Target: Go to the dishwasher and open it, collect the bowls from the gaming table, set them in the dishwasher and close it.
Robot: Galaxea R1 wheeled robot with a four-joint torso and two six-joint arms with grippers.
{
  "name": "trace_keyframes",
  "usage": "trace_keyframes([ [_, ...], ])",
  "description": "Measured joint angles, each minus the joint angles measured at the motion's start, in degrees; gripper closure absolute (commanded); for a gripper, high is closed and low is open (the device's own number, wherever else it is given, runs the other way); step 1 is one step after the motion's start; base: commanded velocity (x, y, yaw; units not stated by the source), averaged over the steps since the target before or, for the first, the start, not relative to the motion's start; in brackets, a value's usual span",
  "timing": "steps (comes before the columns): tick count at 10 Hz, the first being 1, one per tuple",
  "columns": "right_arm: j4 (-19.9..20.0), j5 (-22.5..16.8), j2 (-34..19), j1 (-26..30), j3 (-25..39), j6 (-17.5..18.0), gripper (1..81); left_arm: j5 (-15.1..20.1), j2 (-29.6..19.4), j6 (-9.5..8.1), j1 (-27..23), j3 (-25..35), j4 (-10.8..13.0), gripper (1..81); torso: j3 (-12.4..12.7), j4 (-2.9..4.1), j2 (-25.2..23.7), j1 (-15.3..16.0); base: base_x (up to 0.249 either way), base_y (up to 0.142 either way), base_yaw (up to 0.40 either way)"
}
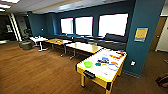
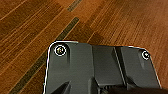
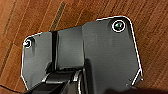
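So the head view is where the whole room gets seen: a lounge with dark blue walls (image 1: pixel 147 30), three bright windows (image 1: pixel 84 25), a long dark bench (image 1: pixel 112 41) under them and a row of light-topped tables (image 1: pixel 83 47) running back toward a white table (image 1: pixel 38 39). Right up front the gaming table (image 1: pixel 101 66) is parked, yellow-framed with yellow legs, one corner turned toward the camera, beside the blue pillar. On its pale top a green bowl (image 1: pixel 88 64) is sat near the closest end, a smaller green bowl (image 1: pixel 98 64) just beside it, a pale blue bowl (image 1: pixel 113 67) a bit further along, and some red, orange and blue bits toward the far end that are too blurry to be named. A yellow notice (image 1: pixel 141 34) is stuck on the pillar and a white outlet (image 1: pixel 133 63) is lower down on it. None of that gets picked up in the wrist views, where a wooden plank floor (image 2: pixel 112 22) with darker strips is seen behind each arm's dark plate. Both wrists look to be pointed down at the floor. Whether either pincer is released or clenched can't be told, to be honest. The gaming table and its bowls are caught in the head view alone, so how they lie relative to either pincer can't be judged.
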Motion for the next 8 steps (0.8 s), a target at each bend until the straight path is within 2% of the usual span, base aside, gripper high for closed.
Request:
trace_keyframes([
  [5, 0.0, 0.0, 0.0, 0.0, 0.0, 0.0, 1.0, 0.0, 0.1, 0.02, 0.0, 0.0, 0.0, 1.0, 0.0, 0.0, 0.0, 0.0, 0.155, 0.067, 0.0],
  [8, 0.0, 0.0, 0.4, 0.2, 0.0, 0.0, 1.0, 0.0, 0.1, 0.02, -0.1, -0.1, 0.0, 1.0, 0.0, 0.0, 0.0, 0.0, 0.155, 0.0, 0.0],
])
